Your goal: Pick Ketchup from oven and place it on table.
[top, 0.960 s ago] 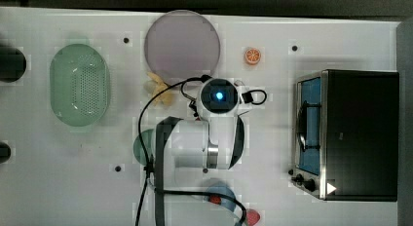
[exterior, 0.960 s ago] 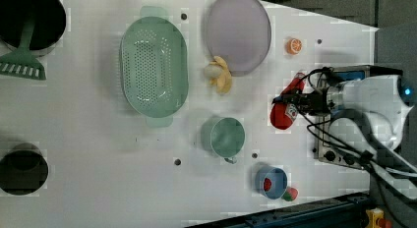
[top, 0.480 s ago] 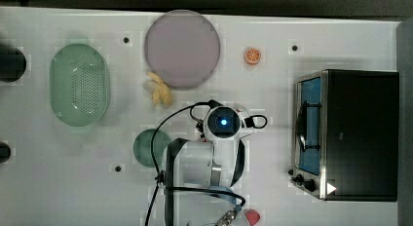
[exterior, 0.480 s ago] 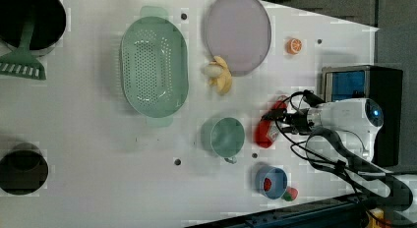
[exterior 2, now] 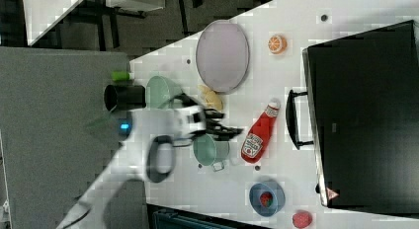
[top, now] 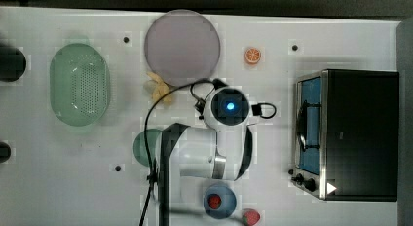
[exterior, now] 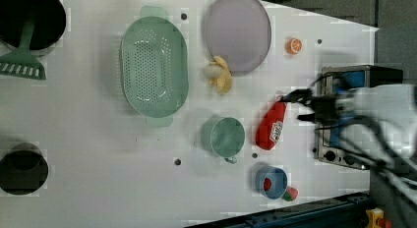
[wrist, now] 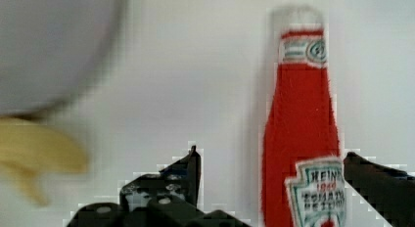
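The ketchup (exterior: pixel 271 126) lies flat on the table (exterior: pixel 88 179), between the green cup (exterior: pixel 225 136) and the oven (exterior: pixel 344 115). A banana (exterior: pixel 220 75) and a blue bowl (exterior: pixel 271 182) lie near the ketchup. The gripper (wrist: pixel 274 183) stands wide open astride the ketchup, gripping nothing. In the top view the arm (top: pixel 214 148) hides the ketchup.

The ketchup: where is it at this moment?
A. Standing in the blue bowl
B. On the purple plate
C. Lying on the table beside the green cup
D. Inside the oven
C: the ketchup lies flat on the white table, between the green cup and the oven.
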### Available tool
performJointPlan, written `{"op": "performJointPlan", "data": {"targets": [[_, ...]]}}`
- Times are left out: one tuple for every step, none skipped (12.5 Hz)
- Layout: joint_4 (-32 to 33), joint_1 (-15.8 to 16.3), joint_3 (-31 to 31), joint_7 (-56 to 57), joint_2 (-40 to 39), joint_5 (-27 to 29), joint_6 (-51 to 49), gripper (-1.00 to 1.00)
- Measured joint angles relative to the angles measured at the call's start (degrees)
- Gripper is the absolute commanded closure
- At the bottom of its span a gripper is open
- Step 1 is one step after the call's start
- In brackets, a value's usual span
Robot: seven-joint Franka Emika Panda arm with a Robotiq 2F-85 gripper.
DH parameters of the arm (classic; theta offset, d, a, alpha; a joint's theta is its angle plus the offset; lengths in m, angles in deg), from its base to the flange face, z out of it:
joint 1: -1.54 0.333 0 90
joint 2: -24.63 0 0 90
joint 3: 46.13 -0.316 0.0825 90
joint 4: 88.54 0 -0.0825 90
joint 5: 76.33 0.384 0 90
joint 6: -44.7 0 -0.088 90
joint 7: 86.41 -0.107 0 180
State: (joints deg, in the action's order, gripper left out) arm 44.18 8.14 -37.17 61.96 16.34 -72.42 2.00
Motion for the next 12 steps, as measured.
{"op": "performJointPlan", "data": {"targets": [[-3.4,0.0,0.2,-2.0,4.0,0.1,-6.4,-1.0],[-8.1,-0.3,0.2,-4.0,6.9,0.0,-12.4,-1.0],[-12.9,-0.1,0.7,-5.6,9.6,-0.3,-17.2,-1.0],[-18.0,-0.2,0.9,-6.3,11.6,-0.3,-22.1,-1.0],[-23.6,-0.3,0.9,-7.0,12.8,-1.9,-26.6,-1.0],[-28.9,0.1,1.5,-8.2,13.4,-4.1,-32.9,-1.0],[-34.0,0.5,2.3,-9.4,13.4,-5.1,-38.0,-1.0],[-37.9,-0.2,2.2,-9.8,13.2,-5.2,-41.9,-1.0],[-39.7,-0.7,2.5,-10.8,13.3,-3.9,-44.0,-1.0],[-41.1,-0.6,3.2,-11.3,13.2,-3.9,-46.5,-1.0],[-41.6,-0.9,3.5,-11.3,13.1,-4.0,-48.5,-1.0],[-41.7,-1.4,3.3,-11.4,12.6,-4.5,-48.8,-1.0]]}}
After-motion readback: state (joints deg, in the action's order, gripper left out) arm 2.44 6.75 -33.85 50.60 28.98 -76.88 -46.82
